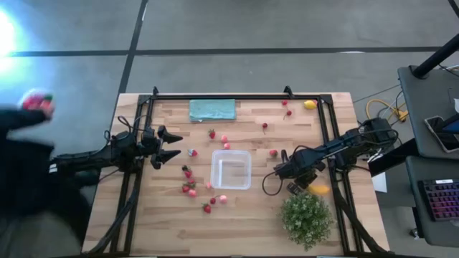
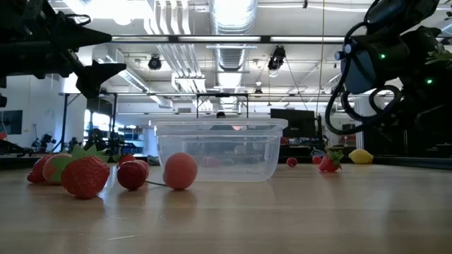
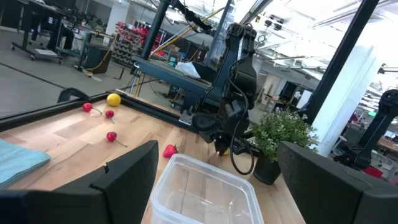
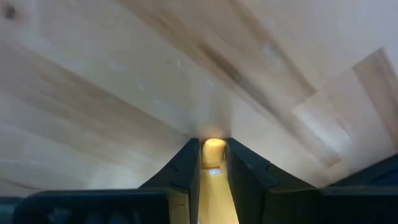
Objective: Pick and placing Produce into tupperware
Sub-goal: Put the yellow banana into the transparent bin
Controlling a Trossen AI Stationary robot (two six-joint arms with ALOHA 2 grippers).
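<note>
Clamped between the right gripper's (image 4: 214,163) shut fingers, a yellow banana (image 4: 213,152) is seen at lower centre. Slippage could be caused by the narrow hold. Left gripper (image 1: 172,145) gapes empty; tupperware (image 1: 231,169) sits mid-frame.

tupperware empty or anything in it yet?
Empty. The high view shows bare wood through the clear tupperware, and the left wrist view shows nothing inside it; the strawberries lie outside on the table.
</note>
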